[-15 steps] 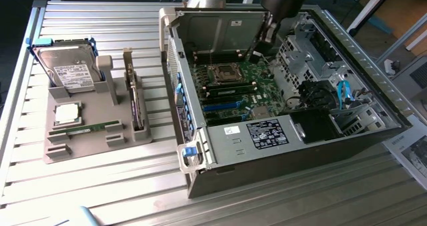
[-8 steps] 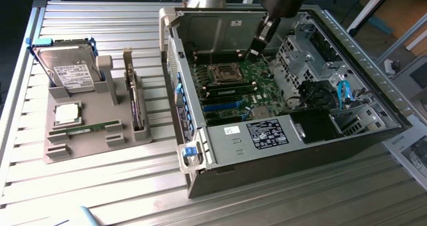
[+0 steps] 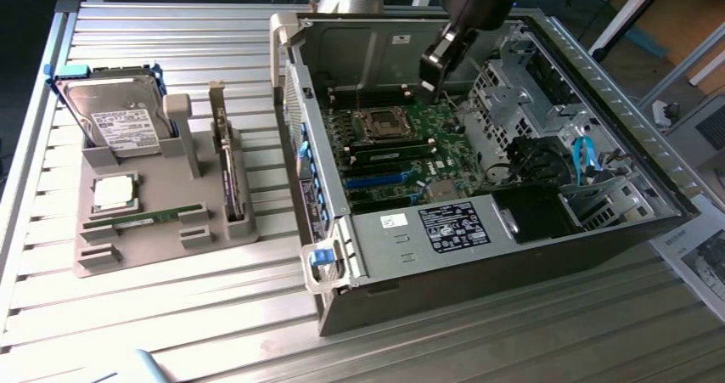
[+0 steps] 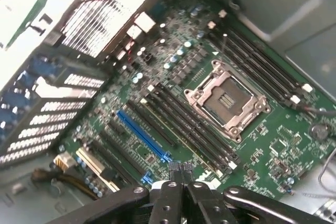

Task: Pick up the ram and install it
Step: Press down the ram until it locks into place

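While the ram (image 3: 151, 220) is lying in the grey holder (image 3: 148, 247) near the desk's edge, the gripper (image 4: 181, 170) is hovering clenched, empty, over the motherboard (image 4: 262, 150) inside the computer case (image 3: 634, 137).

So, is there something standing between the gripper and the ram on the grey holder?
Yes. The gripper, shut and empty, hangs inside the computer case above the motherboard. The ram lies outside on the grey holder. The case's side wall and an upright card stand between them.
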